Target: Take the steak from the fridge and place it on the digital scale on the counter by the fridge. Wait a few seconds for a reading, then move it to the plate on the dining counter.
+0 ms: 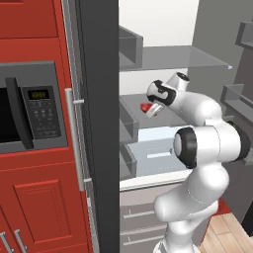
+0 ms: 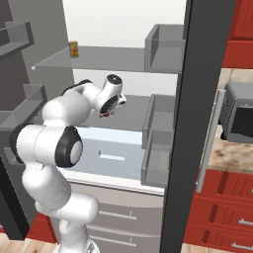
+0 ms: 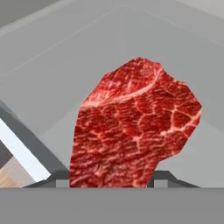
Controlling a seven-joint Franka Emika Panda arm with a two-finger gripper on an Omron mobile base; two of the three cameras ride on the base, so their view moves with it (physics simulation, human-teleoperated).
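Between jaws — apparently gripped — steak [image 3: 133,127]

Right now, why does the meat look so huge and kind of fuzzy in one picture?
Hand view: the camera sits right at the steak, so it looms large and its edges look soft. Left base view: the steak is a small red spot at the gripper, inside the evenly lit fridge, with no glare.

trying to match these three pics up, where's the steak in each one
Left base view: the steak is a small red patch at centre, at the pincer's tip, over a grey fridge shelf.
Right base view: a red sliver left of centre, under the white hand, over the same shelf.
Hand view: it fills the middle, rising between the pincer's fingertips.
Shared landmark: the grey fridge shelf behind the steak.
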